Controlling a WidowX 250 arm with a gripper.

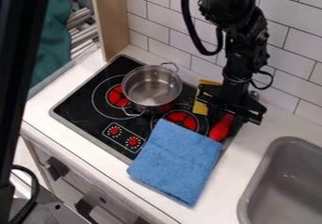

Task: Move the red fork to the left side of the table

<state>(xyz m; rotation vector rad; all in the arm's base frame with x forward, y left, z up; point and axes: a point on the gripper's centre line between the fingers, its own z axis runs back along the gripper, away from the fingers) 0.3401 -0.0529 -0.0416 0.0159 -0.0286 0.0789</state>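
Observation:
The gripper (231, 100) hangs from the upper right over the back right corner of the stove, and how its fingers stand cannot be told. Directly below it lies a red object (220, 128), which I take for the red fork; its rounded, ridged part rests by the right burner. The object's other end is partly hidden under the gripper, and contact between them cannot be made out.
A metal pot (152, 87) stands on the stove (82, 106). A blue cloth (176, 161) covers the stove's front right edge. Something yellow (200, 107) is behind the gripper's left side. The grey sink (283, 171) is at the right, a tiled wall behind.

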